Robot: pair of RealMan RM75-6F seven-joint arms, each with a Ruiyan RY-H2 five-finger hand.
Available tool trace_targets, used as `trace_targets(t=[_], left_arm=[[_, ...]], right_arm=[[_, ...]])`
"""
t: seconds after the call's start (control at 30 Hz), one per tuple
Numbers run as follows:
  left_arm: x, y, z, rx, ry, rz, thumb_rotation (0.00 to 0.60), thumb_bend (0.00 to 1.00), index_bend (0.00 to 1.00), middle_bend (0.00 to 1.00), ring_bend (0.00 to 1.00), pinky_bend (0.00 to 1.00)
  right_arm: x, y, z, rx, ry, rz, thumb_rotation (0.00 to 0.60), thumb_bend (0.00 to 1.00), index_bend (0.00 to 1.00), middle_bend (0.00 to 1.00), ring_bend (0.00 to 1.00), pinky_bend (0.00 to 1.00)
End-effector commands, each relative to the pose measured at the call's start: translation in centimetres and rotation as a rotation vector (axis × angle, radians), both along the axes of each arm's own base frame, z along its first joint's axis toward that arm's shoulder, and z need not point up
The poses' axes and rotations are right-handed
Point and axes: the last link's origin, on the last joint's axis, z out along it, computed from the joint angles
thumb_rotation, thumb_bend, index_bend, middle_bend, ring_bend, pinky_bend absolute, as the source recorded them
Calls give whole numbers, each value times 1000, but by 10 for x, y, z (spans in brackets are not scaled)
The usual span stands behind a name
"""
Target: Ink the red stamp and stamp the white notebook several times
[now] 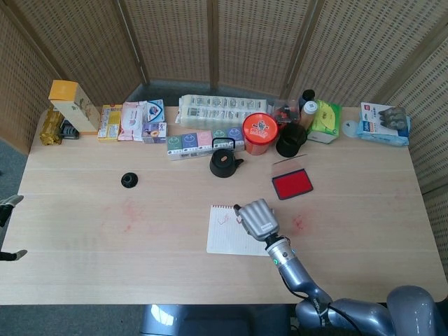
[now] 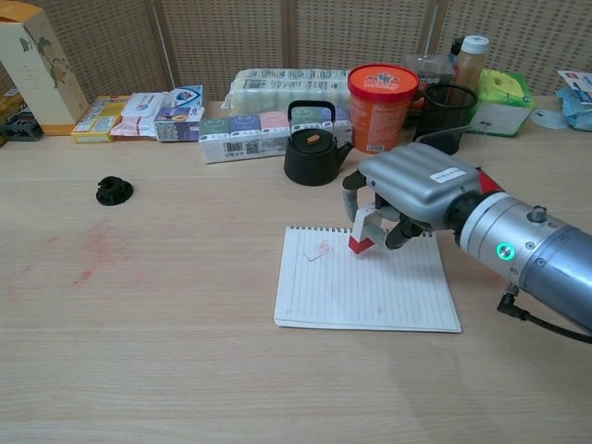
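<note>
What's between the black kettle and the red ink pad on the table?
Nothing: bare table between black kettle and red ink pad, shown in the head view.

— Surroundings, please.
— A light wood-grain worktop (image 1: pixel 84 210), with faint reddish smudges on its surface toward 9 o'clock. Behind it, at 12 o'clock, stands a folding screen (image 1: pixel 210 42) of woven, perforated tan panels in dark brown frames, wrapping round to 3 and 9 o'clock.
— Floor?
— Grey floor (image 1: pixel 12 157) shows past the worktop's edge at 9 o'clock.
— Light?
— Even and soft; no hard shadows on the wood. No windows seen.
</note>
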Motion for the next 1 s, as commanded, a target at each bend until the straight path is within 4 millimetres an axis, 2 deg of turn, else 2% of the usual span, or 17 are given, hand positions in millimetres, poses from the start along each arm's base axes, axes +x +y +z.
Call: trace_targets(t=[0.03,0.73,1.0], left_arm=[[0,0,0,1,-1,1,600,0,0,0,0,0],[-1,1,0,0,0,7,600,0,0,0,0,0],[-1,1,-1,-2,0,8,600,0,0,0,0,0]], right_arm=[[-1,0,-1,3,1,-3,600,609,652,1000,1000,1000],[-19,1,-23,46,27,-47,600,608,654,1000,1000,1000],[-21,1,-24,45,24,-48,600,609,655,1000,1000,1000]])
